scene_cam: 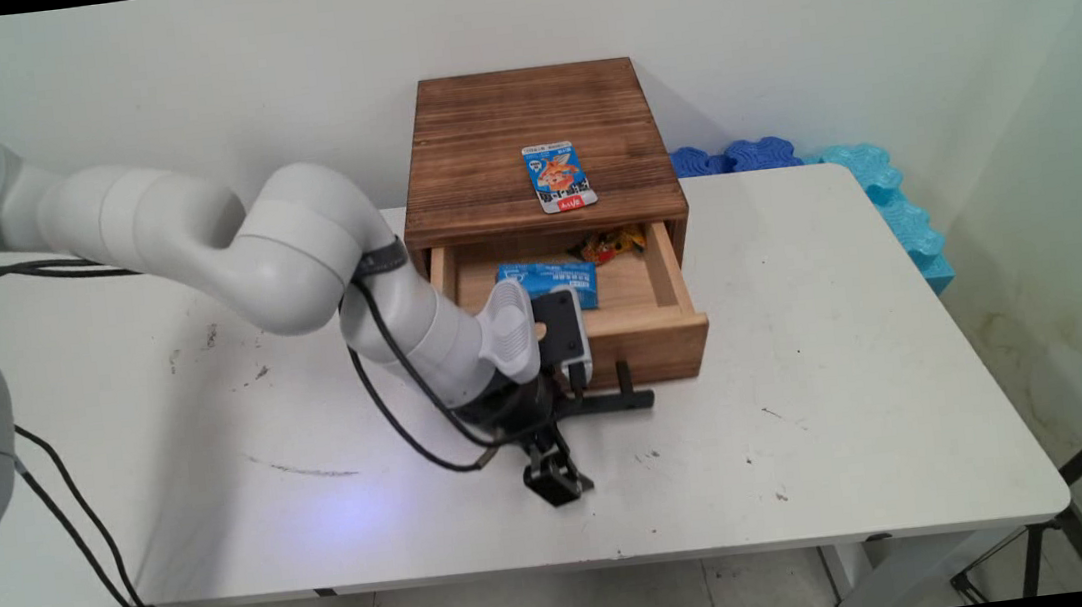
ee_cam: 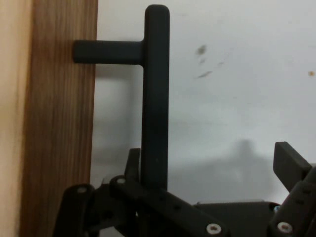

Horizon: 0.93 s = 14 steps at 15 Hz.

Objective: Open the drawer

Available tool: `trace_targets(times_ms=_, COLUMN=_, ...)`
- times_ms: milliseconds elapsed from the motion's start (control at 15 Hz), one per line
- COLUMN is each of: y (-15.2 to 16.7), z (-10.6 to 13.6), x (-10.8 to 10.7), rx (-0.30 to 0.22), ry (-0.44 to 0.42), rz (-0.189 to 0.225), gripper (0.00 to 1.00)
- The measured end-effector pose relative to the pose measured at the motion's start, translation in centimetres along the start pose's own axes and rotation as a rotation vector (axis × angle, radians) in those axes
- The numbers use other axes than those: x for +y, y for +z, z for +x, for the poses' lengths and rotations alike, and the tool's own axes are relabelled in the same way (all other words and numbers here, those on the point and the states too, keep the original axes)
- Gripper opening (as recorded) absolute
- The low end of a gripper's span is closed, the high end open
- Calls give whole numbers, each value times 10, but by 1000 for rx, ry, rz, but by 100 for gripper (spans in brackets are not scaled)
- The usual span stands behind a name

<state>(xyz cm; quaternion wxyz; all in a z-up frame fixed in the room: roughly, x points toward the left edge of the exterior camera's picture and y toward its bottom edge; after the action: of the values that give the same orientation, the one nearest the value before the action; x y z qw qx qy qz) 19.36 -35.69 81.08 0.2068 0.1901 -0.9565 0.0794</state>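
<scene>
1. While your gripper (scene_cam: pixel 571 441) hangs low w/ fingers spread wide, nothing's held; handle bar (ee_cam: pixel 155 98) sits beside one finger.
2. Drawer (scene_cam: pixel 645 333) is out, blue packet (scene_cam: pixel 549 283) inside.
3. Another packet (scene_cam: pixel 558 177) lies atop the box (scene_cam: pixel 475 150).

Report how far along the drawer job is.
Done: the drawer stands pulled out, with a blue packet and candies inside. In hand: the open gripper sits at the black handle, not clamped. Left: another packet lies on the box top.
</scene>
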Motion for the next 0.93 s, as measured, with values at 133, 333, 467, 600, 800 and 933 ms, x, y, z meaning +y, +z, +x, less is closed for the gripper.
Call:
trace_targets(times_ms=133, y=-3, z=0, x=13, rx=3, ry=-1, rz=-16, gripper=100)
trace_targets(times_ms=333, y=-6, z=1, x=31, rx=8, ry=0, rz=-36, gripper=100)
trace_targets(times_ms=467, y=-8, z=1, x=40, rx=10, ry=0, rz=-46, gripper=100)
trace_targets(times_ms=600, y=-11, z=1, x=50, rx=12, ry=1, rz=-56, gripper=100)
trace_targets(times_ms=800, y=-14, z=0, x=63, rx=15, ry=2, rz=-69, gripper=100)
trace_targets(times_ms=933, y=-16, z=-1, x=70, rx=16, ry=3, rz=-76, gripper=100)
